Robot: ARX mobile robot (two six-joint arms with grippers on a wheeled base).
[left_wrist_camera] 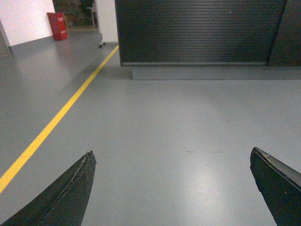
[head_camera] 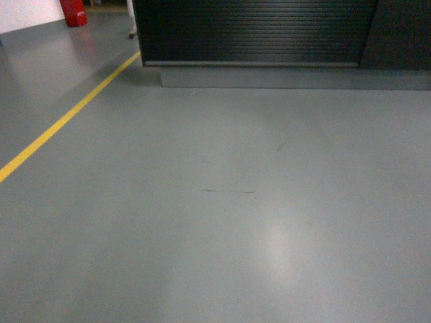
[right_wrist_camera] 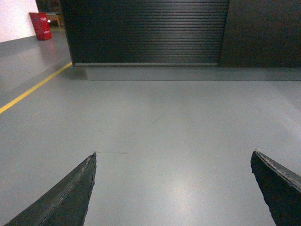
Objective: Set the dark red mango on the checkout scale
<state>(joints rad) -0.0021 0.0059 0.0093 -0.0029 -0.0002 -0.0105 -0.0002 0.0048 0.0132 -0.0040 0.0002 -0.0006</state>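
Note:
The checkout (head_camera: 256, 33) shows only its black ribbed front over a grey base, straight ahead across the grey floor; it also fills the top of the left wrist view (left_wrist_camera: 197, 33) and the right wrist view (right_wrist_camera: 146, 33). Its top is out of view. The dark red mango and the scale are out of view. My left gripper (left_wrist_camera: 171, 157) is open above bare floor, nothing between its dark fingers (left_wrist_camera: 75, 188). My right gripper (right_wrist_camera: 173, 157) is open too, fingers (right_wrist_camera: 70, 193) wide apart and empty. Neither gripper appears in the head view.
A yellow floor line (head_camera: 67, 121) runs diagonally at the left toward the counter's left end. A red bin (head_camera: 74, 12) stands far back left by a white wall. A dark smooth panel (head_camera: 401, 33) adjoins the counter on the right.

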